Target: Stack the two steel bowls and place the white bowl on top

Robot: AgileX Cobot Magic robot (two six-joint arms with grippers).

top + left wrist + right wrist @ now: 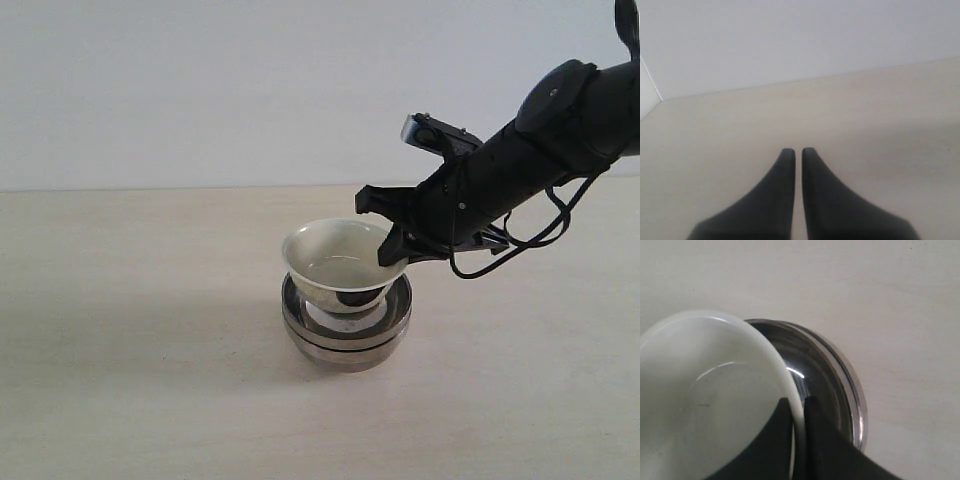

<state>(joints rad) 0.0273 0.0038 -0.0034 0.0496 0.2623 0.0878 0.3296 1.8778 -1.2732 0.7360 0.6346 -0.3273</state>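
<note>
Two steel bowls (346,340) sit nested one inside the other near the middle of the pale, matte table (150,380). They are round and mirror-bright, with thin rims stacked close together and a rounded underside. The white bowl (335,262) is smaller, made of glossy cream ceramic with a smooth, flaring lip. It sits tilted, with its base down inside the upper steel bowl. Whether its weight rests there cannot be told. In the right wrist view it lies off-centre, leaving a crescent of shiny steel uncovered on one side.

The right gripper (393,245) reaches in from the right, and its jaws are clamped on the white bowl's rim. One smooth black finger (825,450) is outside the wall and the other is inside, with only the thickness of the ceramic between them.

The left gripper (798,152) is over bare table, and its tapered dark fingers are drawn together to a thin slit with nothing between them. A plain light wall (200,90) stands behind.
</note>
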